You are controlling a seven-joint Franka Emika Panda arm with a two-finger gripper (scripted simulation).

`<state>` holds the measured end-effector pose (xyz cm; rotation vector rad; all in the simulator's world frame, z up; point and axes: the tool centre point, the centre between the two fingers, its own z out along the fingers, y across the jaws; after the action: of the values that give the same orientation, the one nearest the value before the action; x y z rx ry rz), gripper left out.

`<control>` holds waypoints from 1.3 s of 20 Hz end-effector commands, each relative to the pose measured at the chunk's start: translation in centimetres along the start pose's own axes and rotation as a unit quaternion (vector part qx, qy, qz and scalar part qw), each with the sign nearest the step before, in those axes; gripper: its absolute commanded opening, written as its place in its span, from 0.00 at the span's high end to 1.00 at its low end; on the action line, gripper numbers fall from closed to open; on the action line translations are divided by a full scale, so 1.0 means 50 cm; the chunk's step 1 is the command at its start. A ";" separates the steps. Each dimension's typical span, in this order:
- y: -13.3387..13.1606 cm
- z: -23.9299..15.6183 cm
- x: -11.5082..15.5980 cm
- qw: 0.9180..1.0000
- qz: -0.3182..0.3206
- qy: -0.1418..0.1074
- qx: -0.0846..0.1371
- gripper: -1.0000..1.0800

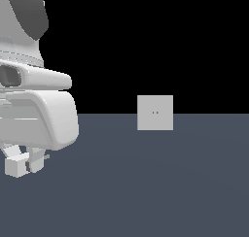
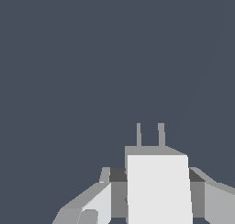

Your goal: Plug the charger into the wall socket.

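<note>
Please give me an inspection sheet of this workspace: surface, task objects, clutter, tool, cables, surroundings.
Surface: flat dark blue-grey floor.
Charger: off-white block between the tool's fingers, two prongs pointing outward.
Wall socket: light-grey square plate, upright, two tiny holes at its centre, far from the charger, nothing plugged in.
Clutter: nothing seen.
Tool: shut on the charger, at the exterior view's left.
Cables: nothing seen.
Surroundings: black background.

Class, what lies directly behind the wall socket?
Behind the wall socket only black background shows above the floor. Its back face and anything directly behind it are hidden.
</note>
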<state>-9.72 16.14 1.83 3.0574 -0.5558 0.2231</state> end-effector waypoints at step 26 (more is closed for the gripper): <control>0.298 -0.082 0.217 0.993 -0.121 0.001 0.018 1.00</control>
<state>-5.84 -0.42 7.14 3.1161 -0.2033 0.2310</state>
